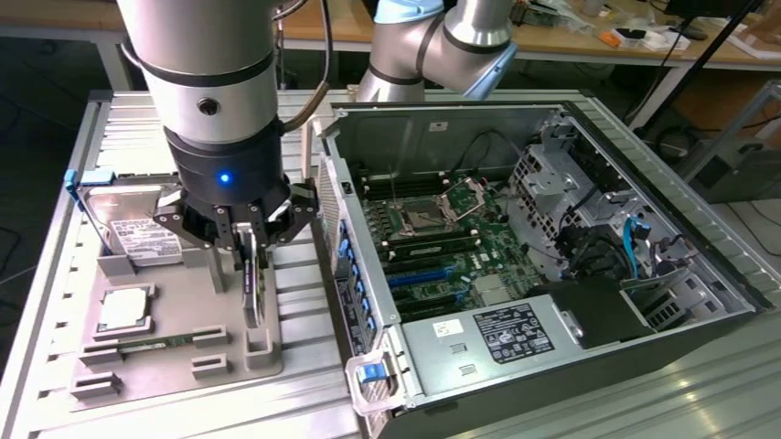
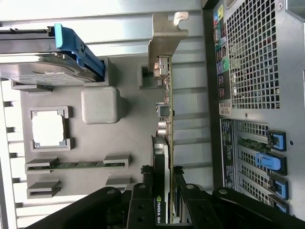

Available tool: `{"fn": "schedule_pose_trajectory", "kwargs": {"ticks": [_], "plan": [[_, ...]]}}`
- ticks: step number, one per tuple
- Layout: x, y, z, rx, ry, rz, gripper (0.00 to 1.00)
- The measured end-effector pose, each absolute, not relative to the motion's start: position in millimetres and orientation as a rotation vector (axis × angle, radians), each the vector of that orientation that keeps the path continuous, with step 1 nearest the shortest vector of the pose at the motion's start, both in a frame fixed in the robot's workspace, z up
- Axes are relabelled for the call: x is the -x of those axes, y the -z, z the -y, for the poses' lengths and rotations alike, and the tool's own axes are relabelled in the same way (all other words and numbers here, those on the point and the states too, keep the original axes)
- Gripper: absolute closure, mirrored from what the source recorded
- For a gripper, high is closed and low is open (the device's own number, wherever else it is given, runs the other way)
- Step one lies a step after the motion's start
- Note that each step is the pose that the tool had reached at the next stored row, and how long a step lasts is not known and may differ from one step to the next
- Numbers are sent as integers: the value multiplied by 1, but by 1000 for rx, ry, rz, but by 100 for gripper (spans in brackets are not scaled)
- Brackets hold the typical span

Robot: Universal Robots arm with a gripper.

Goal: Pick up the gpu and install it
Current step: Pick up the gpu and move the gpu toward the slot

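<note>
Working above a ribbed metal worktop (image 1: pixel 134 119), just beside the open computer case (image 1: pixel 635 357). Clamping the hand (image 1: pixel 251 240) narrowly onto the gpu (image 1: pixel 252 302), pressing fingers (image 2: pixel 177 171) against both flat faces. Holding the card upright and edge-on at the grey tray (image 1: pixel 183 302), beside the case's slotted rear panel.
</note>
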State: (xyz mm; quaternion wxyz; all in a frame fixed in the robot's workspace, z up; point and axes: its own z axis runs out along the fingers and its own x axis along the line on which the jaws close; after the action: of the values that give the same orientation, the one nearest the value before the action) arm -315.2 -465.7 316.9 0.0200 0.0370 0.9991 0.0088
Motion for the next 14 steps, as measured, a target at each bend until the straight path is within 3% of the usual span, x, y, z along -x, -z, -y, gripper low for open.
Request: {"fn": "schedule_pose_trajectory", "kwargs": {"ticks": [14], "plan": [[315, -322, 466, -115, -24, -3099, 73]]}}
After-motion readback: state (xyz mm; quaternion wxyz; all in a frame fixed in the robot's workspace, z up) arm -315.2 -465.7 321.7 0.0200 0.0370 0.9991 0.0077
